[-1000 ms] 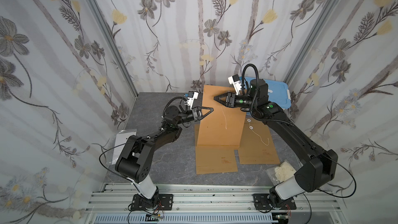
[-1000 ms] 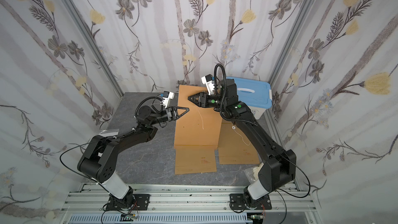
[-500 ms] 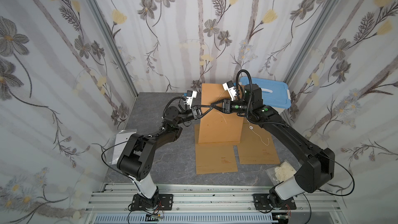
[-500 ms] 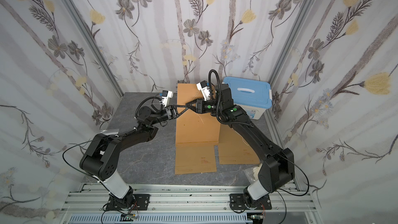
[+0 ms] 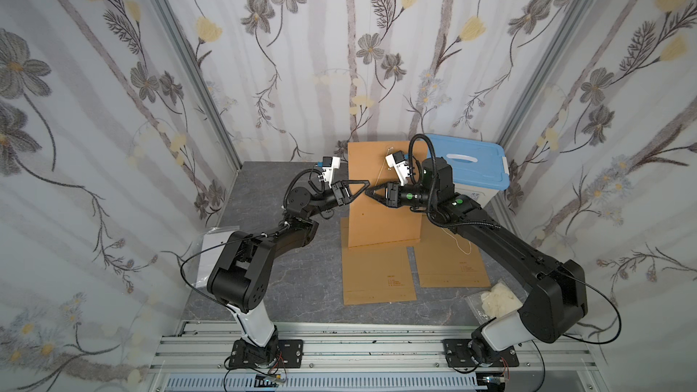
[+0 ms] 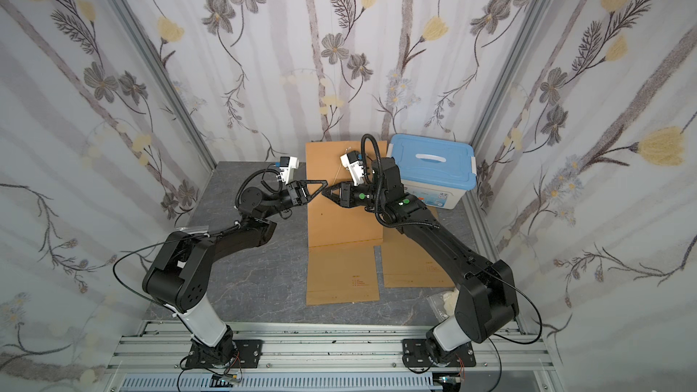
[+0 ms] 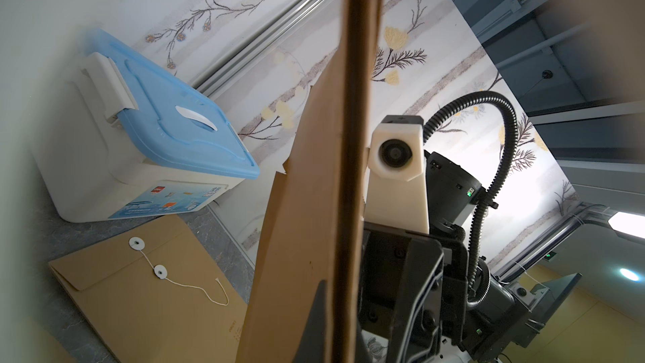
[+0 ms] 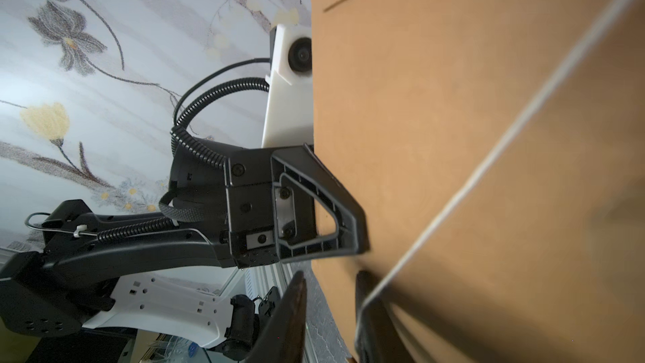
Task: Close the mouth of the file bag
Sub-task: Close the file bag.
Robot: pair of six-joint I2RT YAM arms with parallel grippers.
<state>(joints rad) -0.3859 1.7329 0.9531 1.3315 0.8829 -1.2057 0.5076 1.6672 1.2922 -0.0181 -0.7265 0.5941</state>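
While left gripper (image 5: 364, 185) clamps the upright file bag (image 5: 381, 220), right gripper (image 5: 370, 194) is at the string in front of it, ajar.

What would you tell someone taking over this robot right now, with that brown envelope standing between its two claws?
Left claw: shut on the side edge of the file bag, holding it upright.
Right claw: jaws apart, in front of the bag's face right beside the left claw; string drawn to its fingers.
String: drawn straight across the bag's face to the right claw's fingers.
Done: bag stood upright.
Left: probably fasten the mouth.
Two spare file bags lie flat in front.
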